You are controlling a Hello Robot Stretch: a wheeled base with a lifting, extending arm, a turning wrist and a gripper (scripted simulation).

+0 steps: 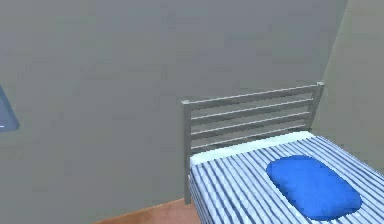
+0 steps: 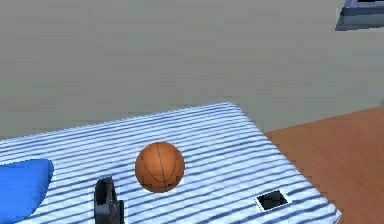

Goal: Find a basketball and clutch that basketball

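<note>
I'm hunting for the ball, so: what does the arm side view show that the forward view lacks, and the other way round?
Arm side view: an orange basketball lying on the striped cover, the gripper just left of it, and a white square with a black mark. Forward view: the bed's grey slatted headboard. Both: the striped bed and its blue pillow, against a grey wall.

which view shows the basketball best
The arm side view: the orange basketball is seen whole, near the middle of the picture, against the striped bed. The forward view takes in the bed's head end, with the metal headboard and the blue pillow.
</note>
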